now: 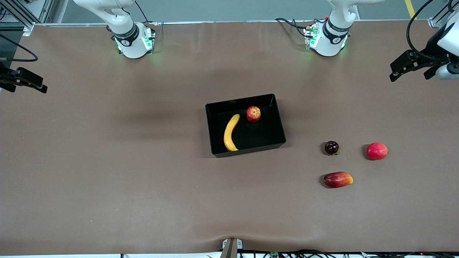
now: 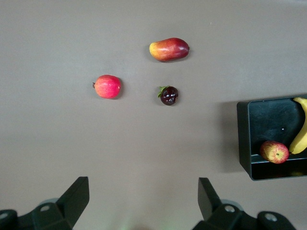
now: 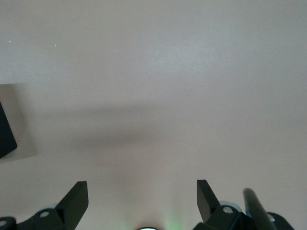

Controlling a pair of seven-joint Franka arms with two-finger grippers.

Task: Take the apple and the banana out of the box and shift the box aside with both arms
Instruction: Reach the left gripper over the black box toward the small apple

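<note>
Front view: nearest the camera lies an oblong red-orange fruit (image 1: 338, 179) on the brown table (image 1: 107, 172), toward the left arm's end. Farther from the camera, a small dark purple fruit (image 1: 331, 147) and, beside it and closer to the table's end, a plain red round fruit (image 1: 377, 151); the three lie apart from one another. Mid-table stands the black box (image 1: 276, 118), slightly skewed, holding both task fruits: the banana (image 1: 230, 132) lies lengthwise along the wall toward the right arm's end, and the apple (image 1: 253, 114) sits just beside the banana's upper tip, near the wall farthest from the camera. The left gripper (image 1: 403, 70) hangs in the air at the left arm's end of the table, empty; the right gripper (image 1: 27, 82) hangs at the right arm's end, empty. Both arms wait. Left wrist view: left gripper (image 2: 144, 199) with fingers (image 2: 76, 196) spread wide, nothing between them, over bare table; the red round fruit (image 2: 108, 86), dark purple fruit (image 2: 169, 95) and oblong red-orange fruit (image 2: 169, 49) show farther off, with one end of the box (image 2: 247, 139) holding the apple (image 2: 274, 152) and part of the banana (image 2: 301, 134). Right wrist view: right gripper (image 3: 142, 199) with fingers (image 3: 76, 197) spread wide, empty, over bare table (image 3: 168, 72); a corner of the box (image 3: 5, 134) shows at the edge.
</note>
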